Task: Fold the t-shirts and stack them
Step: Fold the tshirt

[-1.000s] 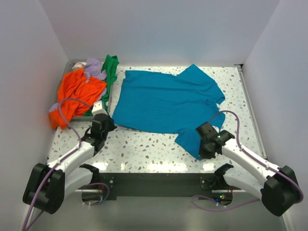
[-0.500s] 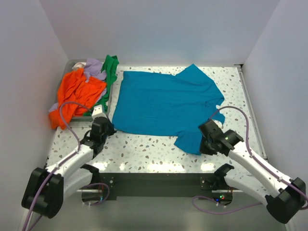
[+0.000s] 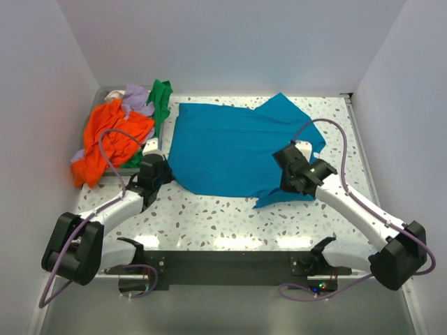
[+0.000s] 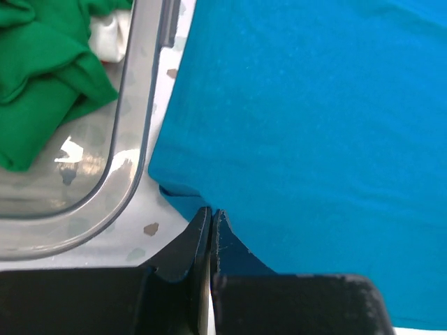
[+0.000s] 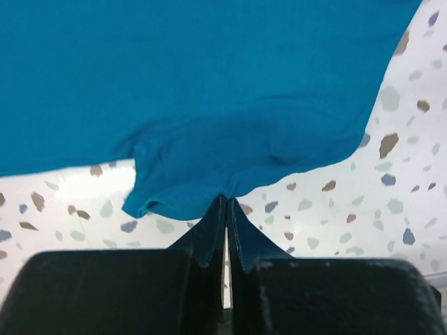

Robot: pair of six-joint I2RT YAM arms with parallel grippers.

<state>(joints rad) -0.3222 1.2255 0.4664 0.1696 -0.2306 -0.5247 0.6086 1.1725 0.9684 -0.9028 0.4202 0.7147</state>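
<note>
The large teal t-shirt (image 3: 234, 143) lies spread across the middle of the table. My left gripper (image 3: 159, 171) is shut on its near left hem corner (image 4: 183, 199). My right gripper (image 3: 292, 171) is shut on its near right sleeve (image 5: 209, 157) and holds that edge lifted and drawn in over the shirt. The orange t-shirt (image 3: 110, 136), lavender t-shirt (image 3: 136, 98) and green t-shirt (image 3: 160, 98) lie bunched in a clear tray at the far left. The green one also shows in the left wrist view (image 4: 42, 70).
The clear plastic tray (image 4: 129, 160) stands right beside the teal shirt's left edge. White walls close the table on the left, back and right. Speckled tabletop (image 3: 216, 220) shows along the near edge.
My right gripper has moved away from the near edge, carrying the teal sleeve inward over the shirt. My left gripper has moved only slightly with the hem corner.
</note>
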